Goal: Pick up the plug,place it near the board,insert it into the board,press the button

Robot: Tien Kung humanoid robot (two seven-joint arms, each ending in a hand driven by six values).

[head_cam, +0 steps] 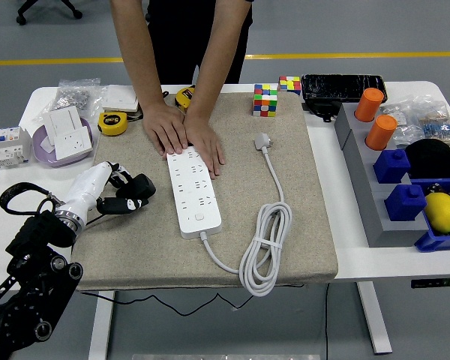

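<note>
The robot's left hand [127, 193], black fingers loosely curled and holding nothing, rests just left of the power strip [191, 188], while a person's two hands [184, 135] press flat on the strip's far end.

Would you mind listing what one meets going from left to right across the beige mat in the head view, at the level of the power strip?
Left robot hand → power strip → coiled white cable, which runs up to the plug → grey block holding the blue pieces → lemon.
</note>
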